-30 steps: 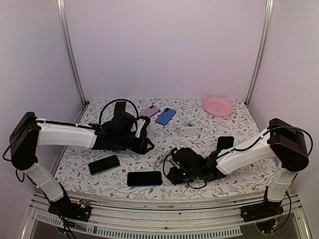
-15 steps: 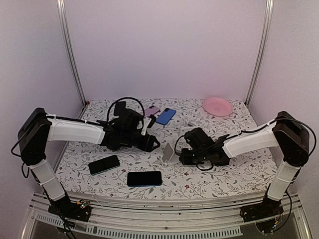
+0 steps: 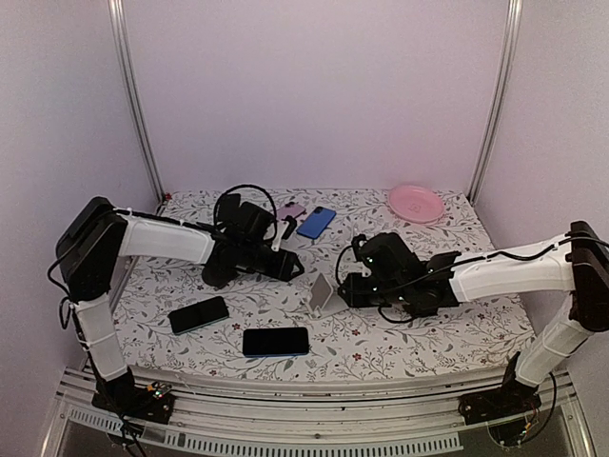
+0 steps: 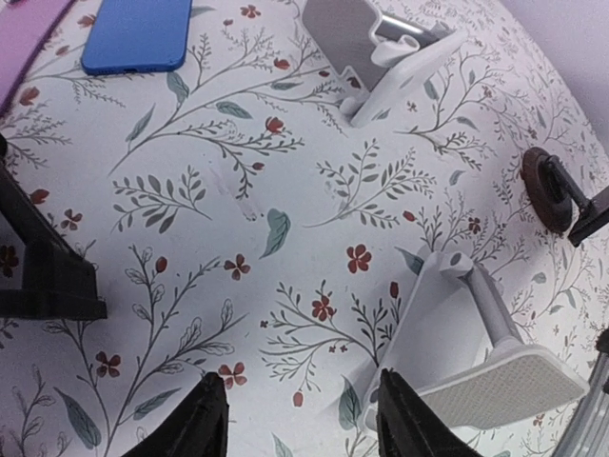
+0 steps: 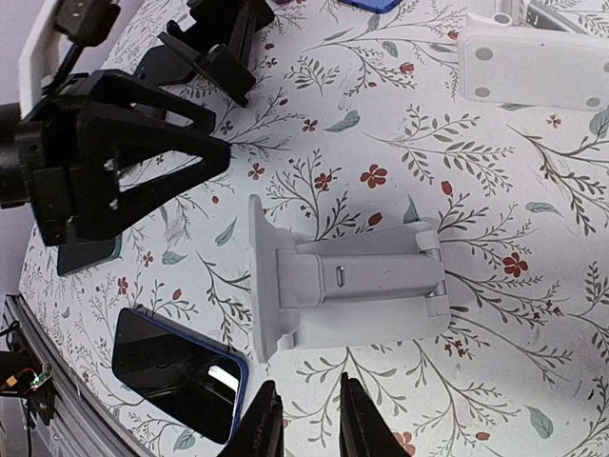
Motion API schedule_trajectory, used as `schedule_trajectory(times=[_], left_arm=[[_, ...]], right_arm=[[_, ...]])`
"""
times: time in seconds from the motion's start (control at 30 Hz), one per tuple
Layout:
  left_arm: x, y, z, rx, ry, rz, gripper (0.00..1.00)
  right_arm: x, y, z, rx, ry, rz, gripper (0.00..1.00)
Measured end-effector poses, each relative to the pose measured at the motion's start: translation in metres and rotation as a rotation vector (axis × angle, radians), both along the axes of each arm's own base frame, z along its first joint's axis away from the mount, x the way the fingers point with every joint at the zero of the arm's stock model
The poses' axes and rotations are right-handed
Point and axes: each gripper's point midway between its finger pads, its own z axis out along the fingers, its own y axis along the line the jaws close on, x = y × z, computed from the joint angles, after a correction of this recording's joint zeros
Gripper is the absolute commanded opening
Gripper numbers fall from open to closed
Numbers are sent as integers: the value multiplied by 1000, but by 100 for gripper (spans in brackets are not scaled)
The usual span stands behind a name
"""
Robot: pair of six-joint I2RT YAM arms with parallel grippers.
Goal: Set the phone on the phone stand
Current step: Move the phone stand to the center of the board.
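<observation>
White stand [image 3: 324, 293] is upright mid-table, with no phone on it. The right gripper [image 5: 303, 419] is just beside it on the right, fingers nearly together with a slim gap, gripping nothing. The left gripper [image 4: 304, 424] hovers just left of the stand, pointing at it, fingers spread and empty.

The coming move turns on which phone gets picked, and that I cannot tell. My guess is 1 of the 2 dark ones. The blue-edged phone [image 3: 276, 341] lies flat near the front edge, on the bases' side of both grippers, its long axis running left-right. The black phone [image 3: 199, 313] lies further left, slightly slanted. The left arm looks nearer to the black one, while the blue-edged one sits roughly between the 2 grippers. The blue phone [image 3: 316, 222] and purple phone [image 3: 289, 210] lie flat behind the left gripper, both slanted.

Count: 4 phones, 4 stands, 1 pink plate [image 3: 415, 203] at the back right. The far white stand [image 4: 352, 38] is behind the right gripper and partly hidden from above.
</observation>
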Motion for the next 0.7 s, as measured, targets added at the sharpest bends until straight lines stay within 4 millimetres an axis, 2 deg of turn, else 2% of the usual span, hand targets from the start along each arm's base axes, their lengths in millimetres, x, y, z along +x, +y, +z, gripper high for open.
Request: schedule_trajectory(times=[0.2, 0.4, 0.53, 0.7], left_arm=[[13, -8, -16, 22, 23, -10, 50], [24, -15, -37, 44, 54, -10, 43], [17, -13, -53, 73, 89, -13, 38], [1, -10, -59, 87, 89, -9, 36]], right_arm=[[-8, -1, 29, 27, -54, -2, 23], [-18, -3, 71, 98, -123, -1, 23], [-22, -8, 93, 135, -159, -9, 23], [-26, -16, 105, 149, -180, -19, 24]])
